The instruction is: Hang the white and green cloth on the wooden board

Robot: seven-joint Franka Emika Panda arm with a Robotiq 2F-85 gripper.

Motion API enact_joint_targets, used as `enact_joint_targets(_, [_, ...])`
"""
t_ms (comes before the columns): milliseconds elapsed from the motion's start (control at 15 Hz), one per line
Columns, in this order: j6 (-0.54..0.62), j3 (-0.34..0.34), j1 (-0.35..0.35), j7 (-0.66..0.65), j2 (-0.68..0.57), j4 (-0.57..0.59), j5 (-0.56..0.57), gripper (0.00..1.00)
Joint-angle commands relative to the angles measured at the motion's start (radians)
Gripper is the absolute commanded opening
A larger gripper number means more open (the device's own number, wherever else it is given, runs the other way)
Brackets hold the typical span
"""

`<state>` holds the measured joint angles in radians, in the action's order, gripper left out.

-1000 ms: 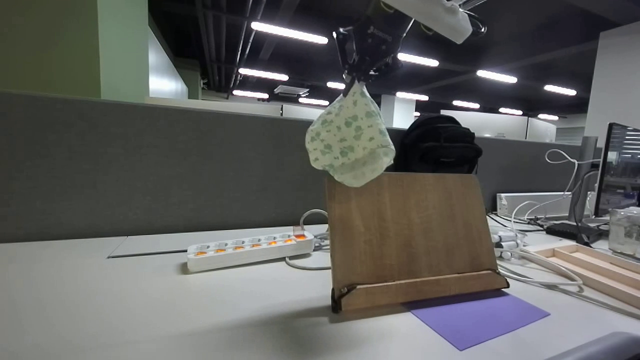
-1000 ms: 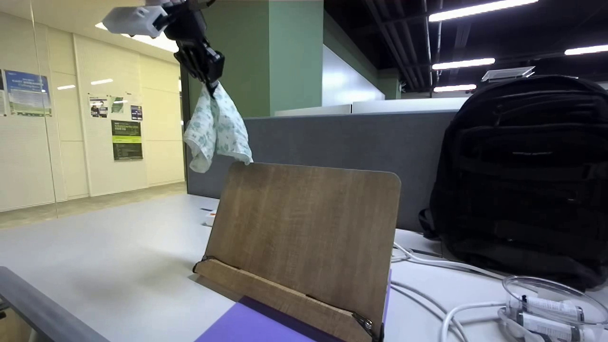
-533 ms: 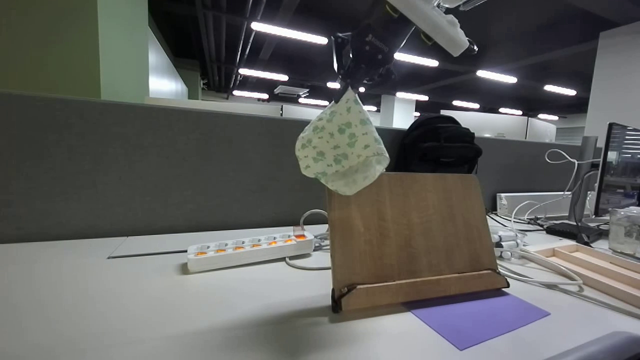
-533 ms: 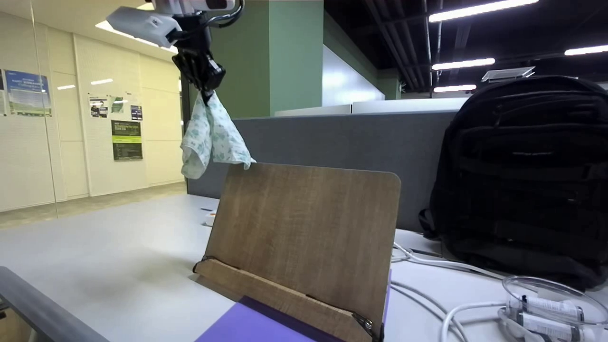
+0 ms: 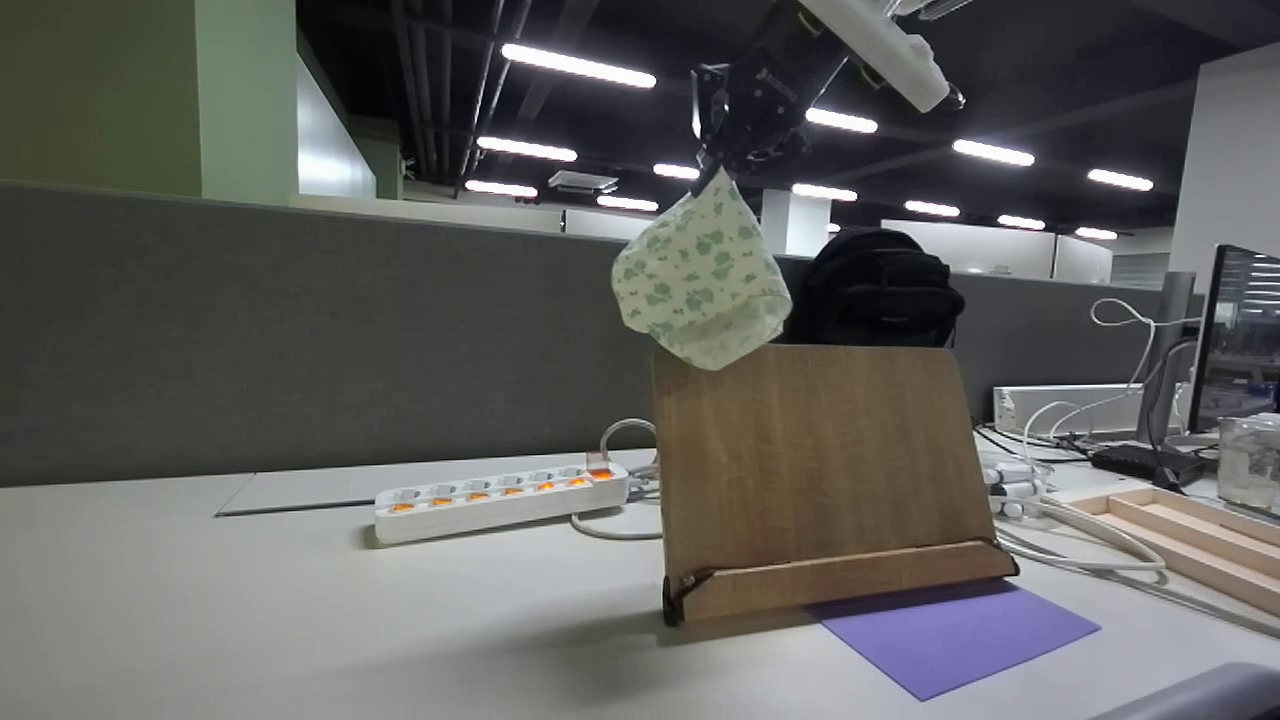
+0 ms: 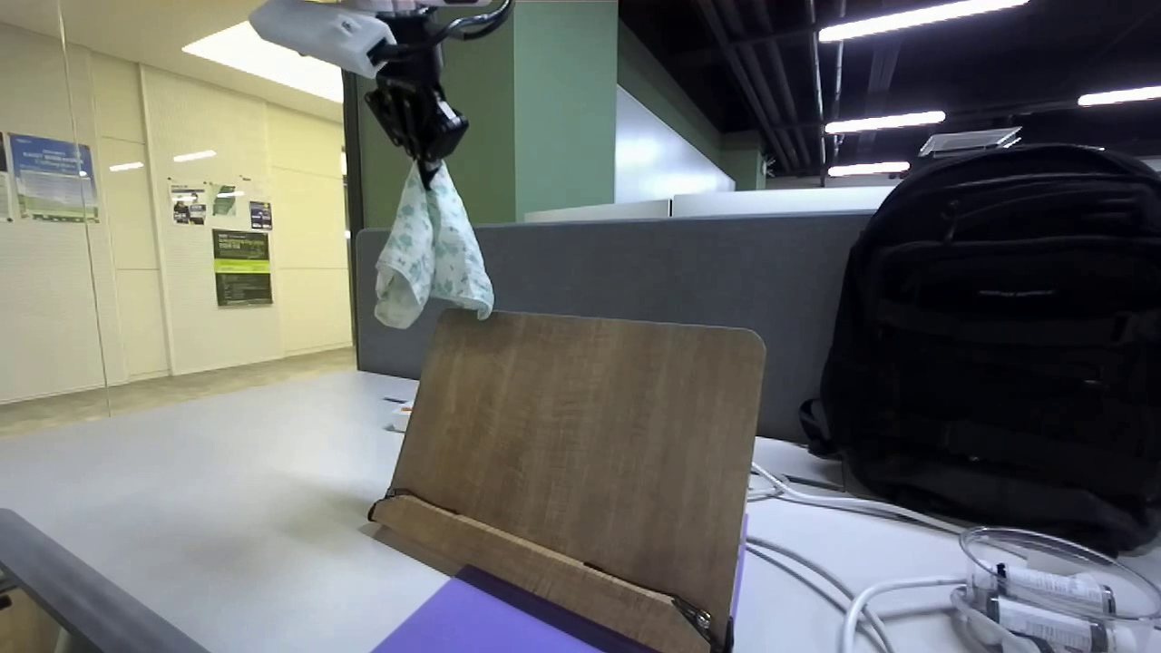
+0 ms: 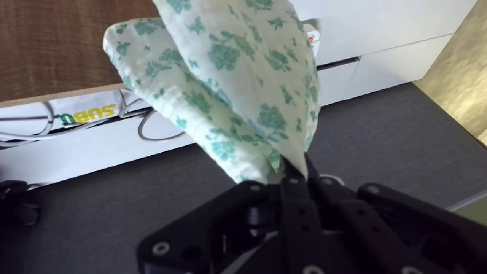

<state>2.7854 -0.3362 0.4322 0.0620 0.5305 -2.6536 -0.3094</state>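
The white cloth with green flower prints (image 5: 705, 275) hangs from my gripper (image 5: 710, 175), folded over, its lower edge at the height of the board's top edge. It also shows in an exterior view (image 6: 435, 249) and in the wrist view (image 7: 243, 76). My gripper (image 6: 428, 172) is shut on the cloth's upper part; the fingertips (image 7: 298, 167) pinch it in the wrist view. The wooden board (image 5: 820, 460) stands tilted back on the desk, with a ledge at its foot. In an exterior view the board (image 6: 580, 435) has the cloth at its top left corner; whether they touch I cannot tell.
A white power strip (image 5: 500, 505) lies left of the board. A purple sheet (image 5: 960, 635) lies under its foot. A black backpack (image 6: 998, 345) and a grey partition (image 5: 300, 340) stand behind. Cables, a wooden tray (image 5: 1190, 540) and a monitor (image 5: 1240, 340) are at the right.
The gripper and cloth first dipped slightly, then rose again. In an exterior view they have shifted right, toward the board's top corner. The cloth stays held; the board has not moved.
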Motion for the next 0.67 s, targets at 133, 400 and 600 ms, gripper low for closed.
enact_joint_targets(133, [-0.045,0.036,-0.065,0.073,-0.08,0.099,-0.096,0.01])
enact_joint_targets(400, [-0.052,0.028,-0.051,0.124,-0.194,0.189,-0.203,0.01])
enact_joint_targets(600, [-0.077,-0.026,-0.014,0.175,-0.26,0.242,-0.233,0.01])
